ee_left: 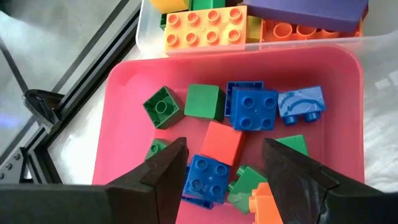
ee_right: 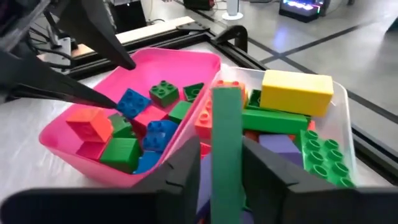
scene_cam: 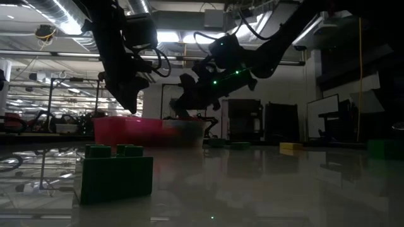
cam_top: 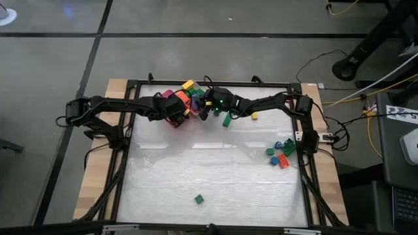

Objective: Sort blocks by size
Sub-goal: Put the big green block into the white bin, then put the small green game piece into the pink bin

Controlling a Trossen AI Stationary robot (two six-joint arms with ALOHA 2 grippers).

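Observation:
Short square blocks in blue, green, red and orange lie in the pink tray. My left gripper hovers open over them with nothing between its fingers. Beside that tray stands the clear tray, which holds long blocks: a yellow one, green ones, and orange and purple ones. My right gripper is over the clear tray's near side. A long green block stands upright between its parted fingers. The block's lower end is hidden by the gripper. My right gripper has the long green block standing on end between its fingers, which come in nearly level from the table's right. A thin gap shows beside one finger. Whether the other finger touches the block I cannot tell.
Loose blocks lie on the white table: a green one and a small yellow one under my right arm, a mixed cluster near the right edge, and a lone green block near the front. A black frame rail borders the table.

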